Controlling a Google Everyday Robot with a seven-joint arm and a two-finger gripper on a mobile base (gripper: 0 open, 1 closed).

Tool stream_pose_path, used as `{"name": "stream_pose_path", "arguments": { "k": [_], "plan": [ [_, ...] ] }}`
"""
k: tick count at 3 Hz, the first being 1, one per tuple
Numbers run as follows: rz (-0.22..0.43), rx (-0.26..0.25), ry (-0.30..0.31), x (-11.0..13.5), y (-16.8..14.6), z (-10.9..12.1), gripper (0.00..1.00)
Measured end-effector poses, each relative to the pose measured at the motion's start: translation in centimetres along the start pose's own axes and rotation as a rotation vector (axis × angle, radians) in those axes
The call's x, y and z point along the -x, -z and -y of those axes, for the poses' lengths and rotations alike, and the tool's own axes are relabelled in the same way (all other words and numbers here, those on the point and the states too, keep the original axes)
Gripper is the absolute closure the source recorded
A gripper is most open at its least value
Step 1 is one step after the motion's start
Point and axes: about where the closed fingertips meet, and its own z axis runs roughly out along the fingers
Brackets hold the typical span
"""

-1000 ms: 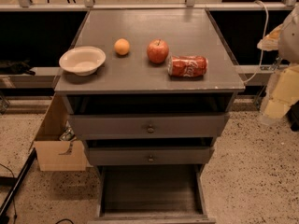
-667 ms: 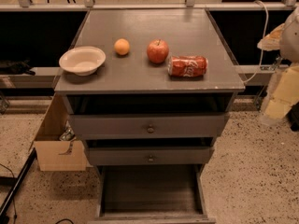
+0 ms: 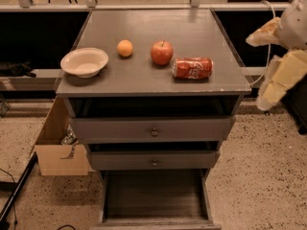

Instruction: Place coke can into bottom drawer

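So the coke can (image 3: 193, 67) is lying on its side near the front right corner of the table (image 3: 144, 28), just right of the apple (image 3: 161, 52). Its long side runs along the front edge, so I'd guess it's a fairly easy pick from the right. The bottom drawer (image 3: 153, 198) is pulled out below, nothing visible in it, ready for the drop. The tool (image 3: 276, 85) hangs past the table's right edge, well apart from the can. Open or closed? It's open.
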Motion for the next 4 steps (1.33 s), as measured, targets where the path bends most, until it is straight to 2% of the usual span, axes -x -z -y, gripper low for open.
{"name": "stream_pose_path", "arguments": {
  "k": [1, 2, 3, 4],
  "plan": [
    [0.132, 0.115, 0.036, 2.0, -3.7, 4.8, 0.00],
    [0.192, 0.159, 0.052, 3.8, -7.6, 9.9, 0.00],
    [0.199, 0.083, -0.028, 5.0, -8.4, 14.1, 0.00],
    [0.198, 0.038, -0.099, 5.6, -9.6, 16.6, 0.00]
  ]
}}
